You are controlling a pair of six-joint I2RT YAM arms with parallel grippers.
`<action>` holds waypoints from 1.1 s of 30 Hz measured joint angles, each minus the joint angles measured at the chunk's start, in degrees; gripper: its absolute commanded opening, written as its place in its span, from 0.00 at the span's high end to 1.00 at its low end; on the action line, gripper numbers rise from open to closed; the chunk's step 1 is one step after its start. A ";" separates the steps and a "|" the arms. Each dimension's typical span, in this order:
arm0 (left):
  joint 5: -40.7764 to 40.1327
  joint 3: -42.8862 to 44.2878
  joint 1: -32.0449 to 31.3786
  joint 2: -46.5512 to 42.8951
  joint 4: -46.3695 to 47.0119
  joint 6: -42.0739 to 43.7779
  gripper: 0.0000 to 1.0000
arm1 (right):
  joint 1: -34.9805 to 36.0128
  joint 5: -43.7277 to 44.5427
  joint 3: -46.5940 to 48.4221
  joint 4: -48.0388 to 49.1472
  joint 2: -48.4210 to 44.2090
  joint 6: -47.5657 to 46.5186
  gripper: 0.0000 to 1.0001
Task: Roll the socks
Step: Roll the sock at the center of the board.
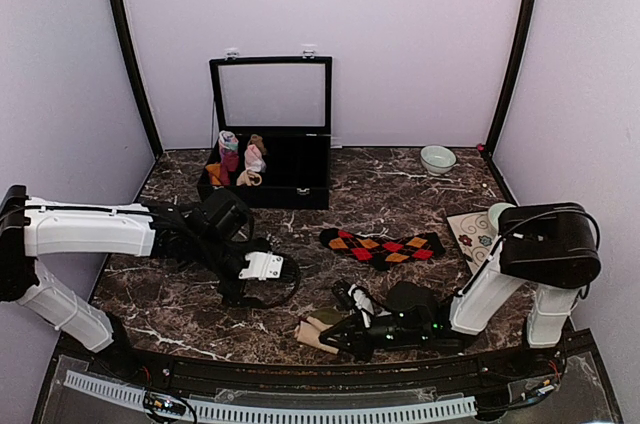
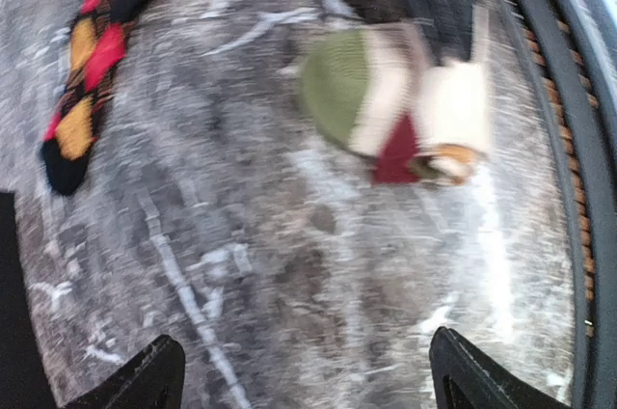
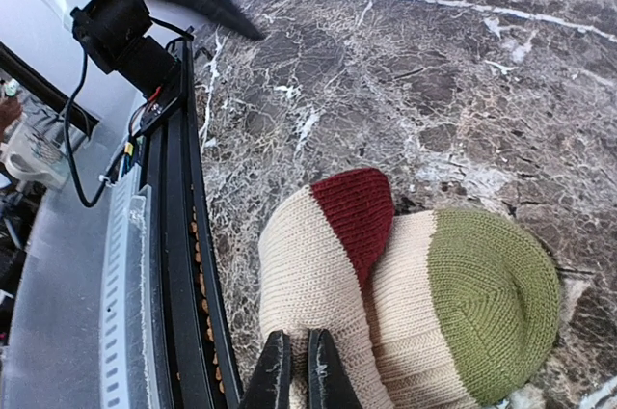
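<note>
The cream sock (image 3: 318, 264), with a maroon toe and a green patch, lies bunched by the table's near edge. It also shows as a cream bundle (image 1: 315, 334) in the top view. My right gripper (image 3: 292, 375) is shut, pinching a fold of its cream knit. A black sock with red-orange diamonds (image 1: 383, 246) lies flat mid-table, apart from both grippers. My left gripper (image 2: 318, 380) hangs open over bare marble with nothing between its fingers. Its blurred view shows the cream sock (image 2: 386, 105) ahead and the argyle sock (image 2: 92, 52) at upper left. From above, the left gripper (image 1: 275, 282) sits left of the cream bundle.
An open black box (image 1: 300, 189) with small sock rolls in its left compartments stands at the back. A pale bowl (image 1: 437, 159) sits back right. A patterned cloth (image 1: 472, 236) lies near the right arm. The black rail (image 3: 188, 264) borders the near edge.
</note>
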 measured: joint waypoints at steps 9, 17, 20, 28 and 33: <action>4.66 6.45 -11.58 4.68 -8.90 9.84 0.30 | -3.93 -7.76 0.90 1.53 2.62 5.05 1.00; 2.19 8.35 -18.58 10.58 -7.82 12.87 0.38 | -5.64 -11.06 1.70 0.50 2.99 8.07 1.00; 0.48 7.56 -18.99 11.87 -5.68 12.87 0.39 | -5.97 -11.43 1.73 0.33 2.91 8.87 1.00; -3.30 5.31 -19.04 14.43 1.07 12.61 0.40 | -6.64 -12.04 1.68 0.37 2.91 10.12 1.00; -4.11 5.31 -19.04 15.45 3.48 12.41 0.43 | -6.95 -12.02 1.20 1.25 2.91 10.62 1.00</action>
